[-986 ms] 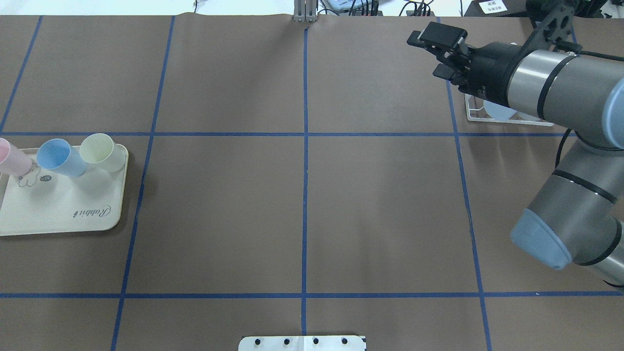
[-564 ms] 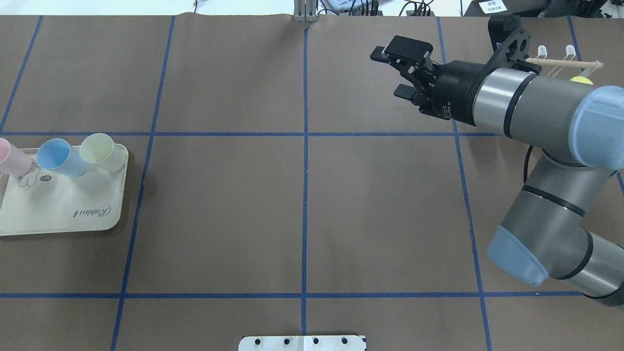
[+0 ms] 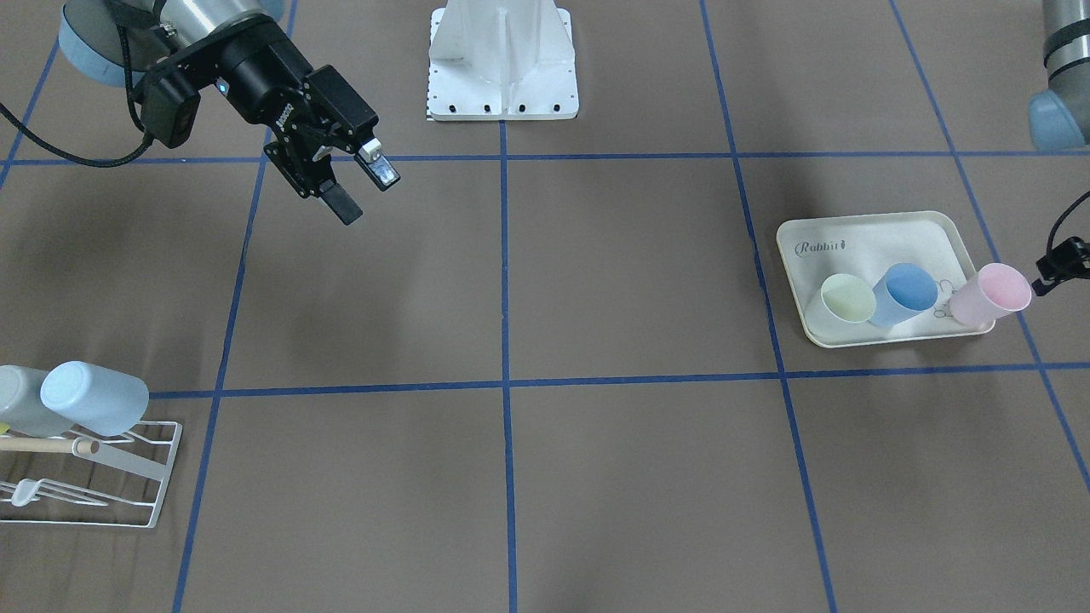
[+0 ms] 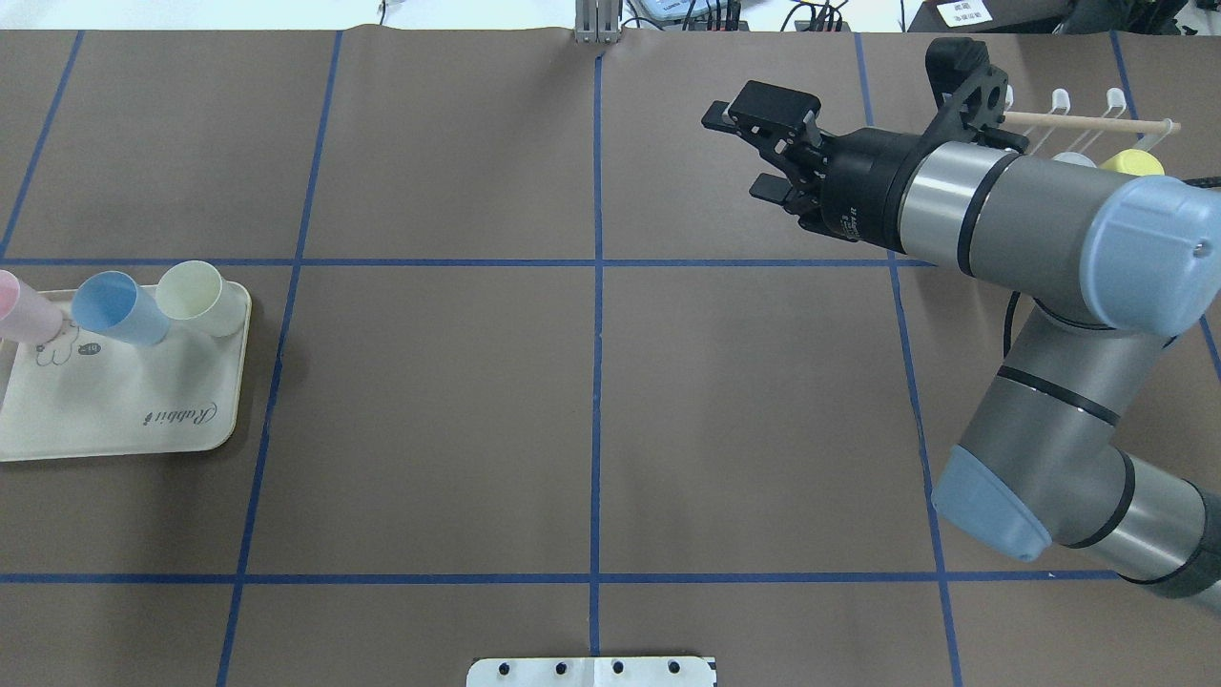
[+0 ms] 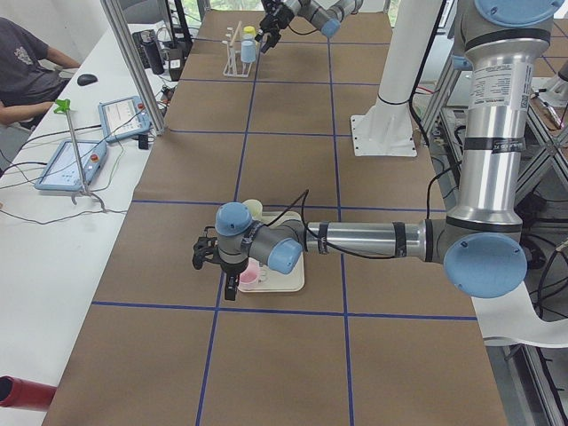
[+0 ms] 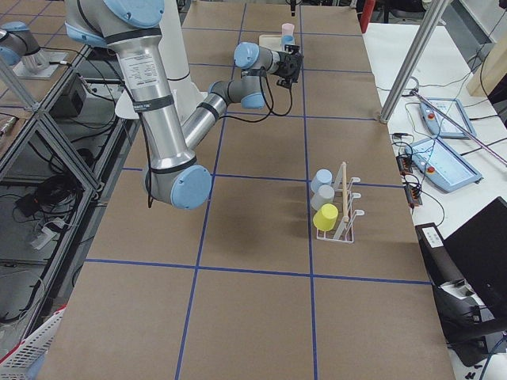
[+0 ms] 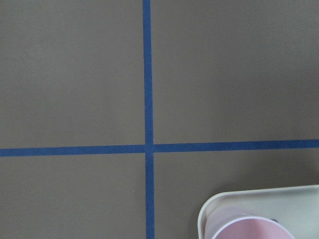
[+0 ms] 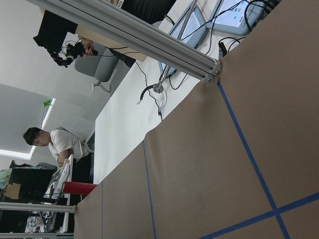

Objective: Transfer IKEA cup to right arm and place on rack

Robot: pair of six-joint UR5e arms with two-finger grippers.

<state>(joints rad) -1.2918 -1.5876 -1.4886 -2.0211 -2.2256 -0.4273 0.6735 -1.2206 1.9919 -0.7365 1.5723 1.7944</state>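
Facing the robot, the right claw [image 3: 366, 191] hangs above the brown surface [image 3: 596, 281] with its two fingers spread wide and nothing between them. It is well apart from the rack [image 3: 128, 462] at the view's lower left, where a pale blue cup [image 3: 94, 398] and a grey cup [image 3: 13, 400] lie mouth-down on the prongs above the wooden rod [image 3: 43, 444]. Across the surface, the cream tray [image 3: 877, 243] carries a pale yellow cup [image 3: 847, 302] and a blue cup [image 3: 907, 292]. The pink cup [image 3: 992, 294] leans at the tray's outer corner. From overhead the right claw is likewise spread and empty, pointing away from the rack, on which a yellow cup [image 4: 1133, 162] also shows, and the pink cup is cut by the frame's left edge. In the left-end view the left claw [image 5: 232, 288] points down right at the pink cup, its fingers standing apart, but I cannot tell whether the cup rests on the tray. The right-end view shows all three cups in a row on the rack. The left wrist view catches only the pink cup's rim over the tray's corner, with no fingers visible
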